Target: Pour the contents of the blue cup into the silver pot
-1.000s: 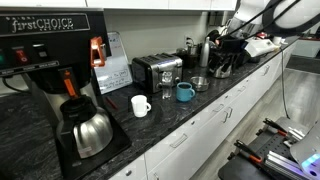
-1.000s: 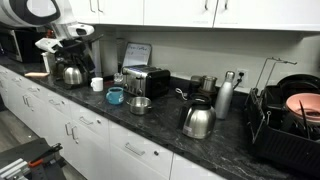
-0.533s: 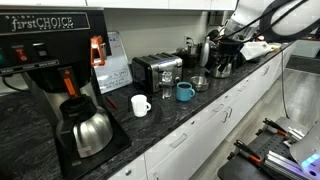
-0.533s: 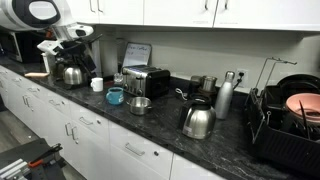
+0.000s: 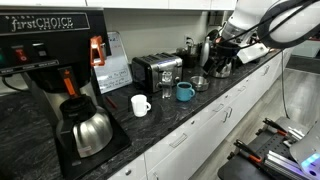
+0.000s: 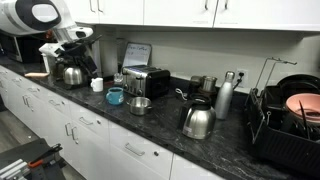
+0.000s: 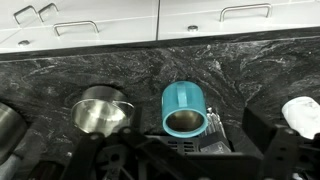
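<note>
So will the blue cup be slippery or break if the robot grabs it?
Probably stiff and breakable: the blue cup looks like glazed ceramic, so it could chip against the stone counter. Its shiny side may be slippery. It stands upright and looks squat, so it likely won't tip.

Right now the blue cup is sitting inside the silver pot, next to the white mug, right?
Not quite. The blue cup is not inside the silver pot. It stands on the counter beside the pot, with a gap between them, as the wrist view shows. The white mug is next to the cup, as you said.
</note>
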Controlling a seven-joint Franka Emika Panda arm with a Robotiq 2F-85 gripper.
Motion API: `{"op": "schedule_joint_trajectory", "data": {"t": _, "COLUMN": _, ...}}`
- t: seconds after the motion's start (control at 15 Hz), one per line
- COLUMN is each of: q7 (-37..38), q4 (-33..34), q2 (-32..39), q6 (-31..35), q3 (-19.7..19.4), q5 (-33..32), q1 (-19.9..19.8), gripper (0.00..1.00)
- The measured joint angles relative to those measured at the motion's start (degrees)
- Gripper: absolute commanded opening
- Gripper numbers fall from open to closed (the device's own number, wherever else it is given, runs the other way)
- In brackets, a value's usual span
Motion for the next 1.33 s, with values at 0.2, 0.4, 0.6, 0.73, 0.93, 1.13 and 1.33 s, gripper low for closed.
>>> {"op": "schedule_joint_trajectory", "data": {"t": 0.2, "q7": 5.42, "q4": -0.10, "q2": 4.86, "q6": 5.67, "q3": 3.74, "q5": -4.75, "q1": -2.07, "gripper": 1.00}}
{"op": "schedule_joint_trajectory", "data": {"t": 0.4, "q7": 11.15, "q4": -0.09, "q2": 10.41, "q6": 10.19, "q3": 7.33, "q5": -9.91, "q1": -5.60, "gripper": 1.00}}
{"op": "schedule_joint_trajectory", "data": {"t": 0.6, "q7": 16.24, "q4": 0.46, "q2": 14.44, "q6": 13.41, "q3": 10.39, "q5": -15.70, "q1": -11.04, "gripper": 1.00}}
{"op": "schedule_joint_trajectory", "data": {"t": 0.73, "q7": 19.09, "q4": 1.38, "q2": 16.43, "q6": 14.91, "q3": 12.44, "q5": -19.29, "q1": -14.75, "gripper": 1.00}}
{"op": "schedule_joint_trajectory", "data": {"t": 0.93, "q7": 22.18, "q4": 2.96, "q2": 20.10, "q6": 16.80, "q3": 14.86, "q5": -21.93, "q1": -17.75, "gripper": 1.00}}
{"op": "schedule_joint_trajectory", "data": {"t": 1.13, "q7": 24.10, "q4": 5.01, "q2": 24.87, "q6": 18.16, "q3": 16.20, "q5": -23.13, "q1": -18.91, "gripper": 1.00}}
{"op": "schedule_joint_trajectory", "data": {"t": 1.33, "q7": 25.88, "q4": 7.40, "q2": 28.41, "q6": 18.33, "q3": 16.41, "q5": -26.81, "q1": -20.87, "gripper": 1.00}}
